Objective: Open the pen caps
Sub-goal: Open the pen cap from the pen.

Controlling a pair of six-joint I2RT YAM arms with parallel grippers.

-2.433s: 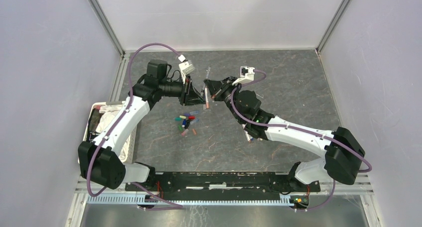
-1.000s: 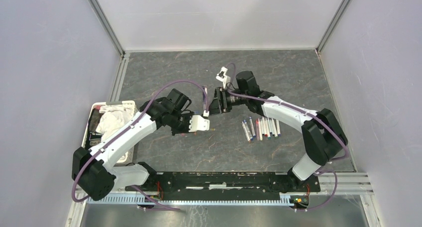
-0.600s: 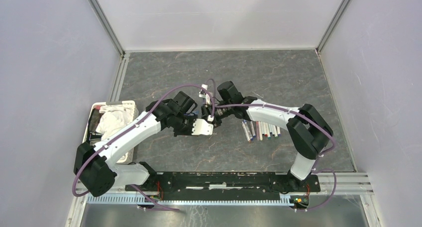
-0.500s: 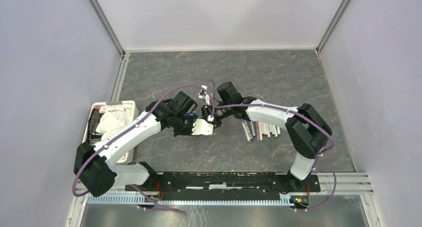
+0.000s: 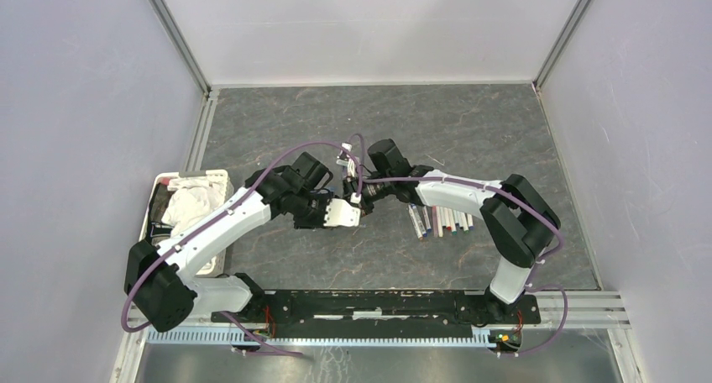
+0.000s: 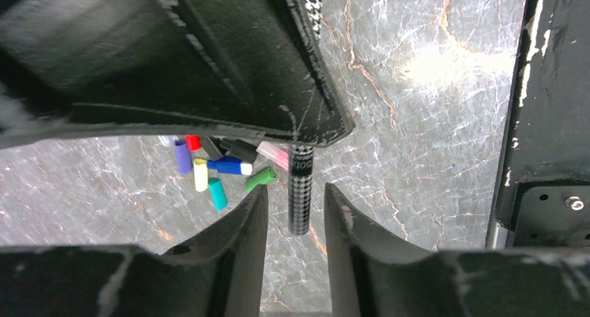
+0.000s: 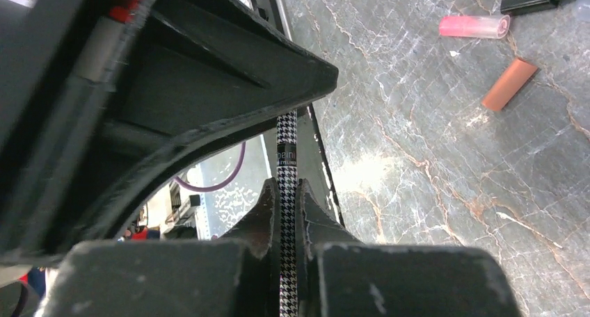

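Pen caps (image 6: 200, 174) lie loose in a small cluster on the dark marbled table (image 6: 431, 122), just beside the two grippers at its middle. The left wrist view shows a purple cap (image 6: 182, 156), a red cap (image 6: 193, 142), a yellow one, a teal cap (image 6: 217, 193), a green cap (image 6: 260, 179) and a blue-and-white piece (image 6: 229, 166) close together. The right wrist view adds a clear pink cap (image 7: 474, 26) and a brown cap (image 7: 510, 84), lying slightly apart from each other.

The right gripper (image 7: 286, 192) is clamped on a houndstooth pen (image 7: 287, 143), its two fingers pressed against the barrel from both sides. The pen's far end reaches into the left gripper (image 6: 296, 190), whose jaws stand apart with a sliver of table showing on either side of the barrel, so nothing is pinched there. Whether a cap sits on that end cannot be told.

From above, the arms meet nose to nose over the cluster, hiding most of it. A row of pens (image 5: 441, 219) lies side by side to the right, partly under the right forearm. At the left edge a white bin (image 5: 220, 175) holds a crumpled cloth (image 5: 189, 202).
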